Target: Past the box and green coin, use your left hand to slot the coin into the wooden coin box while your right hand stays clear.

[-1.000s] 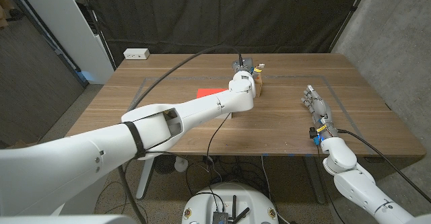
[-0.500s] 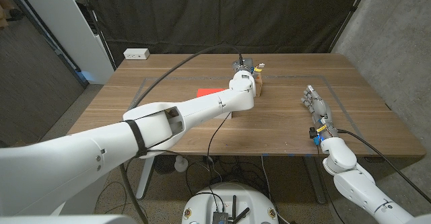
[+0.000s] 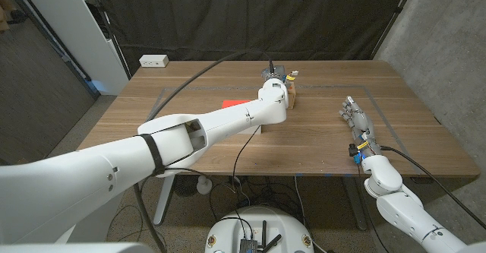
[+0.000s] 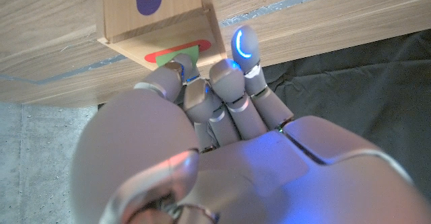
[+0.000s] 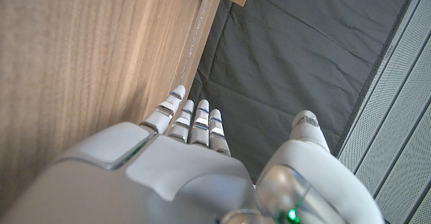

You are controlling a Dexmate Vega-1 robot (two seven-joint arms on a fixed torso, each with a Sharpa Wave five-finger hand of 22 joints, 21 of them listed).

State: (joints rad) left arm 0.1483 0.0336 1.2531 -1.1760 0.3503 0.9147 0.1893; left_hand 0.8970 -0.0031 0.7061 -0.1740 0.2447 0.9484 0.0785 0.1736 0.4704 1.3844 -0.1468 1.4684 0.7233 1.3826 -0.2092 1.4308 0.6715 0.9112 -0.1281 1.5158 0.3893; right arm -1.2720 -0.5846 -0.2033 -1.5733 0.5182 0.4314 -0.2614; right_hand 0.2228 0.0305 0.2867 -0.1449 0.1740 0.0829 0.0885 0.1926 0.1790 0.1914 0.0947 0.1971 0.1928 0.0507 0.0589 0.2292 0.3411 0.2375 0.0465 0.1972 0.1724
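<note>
From the head view, my left robot hand (image 3: 274,80) sits at the wooden coin box (image 3: 291,93) far across the worktop (image 3: 319,131); the right robot hand (image 3: 357,120) waits released, well apart. The left wrist view adds the green coin (image 4: 180,54) pinched at a red slot (image 4: 176,52); I think a tilt could jam it. The right wrist view shows straight fingers (image 5: 192,122) beside the worktop

Your left hand (image 4: 222,116) crowds the wooden coin box (image 3: 291,92), fingertips (image 4: 242,44) against its face. Red sheet (image 3: 235,102) lies beside the left arm. Open table (image 3: 319,135) separates box from right hand (image 3: 357,121), well apart.
</note>
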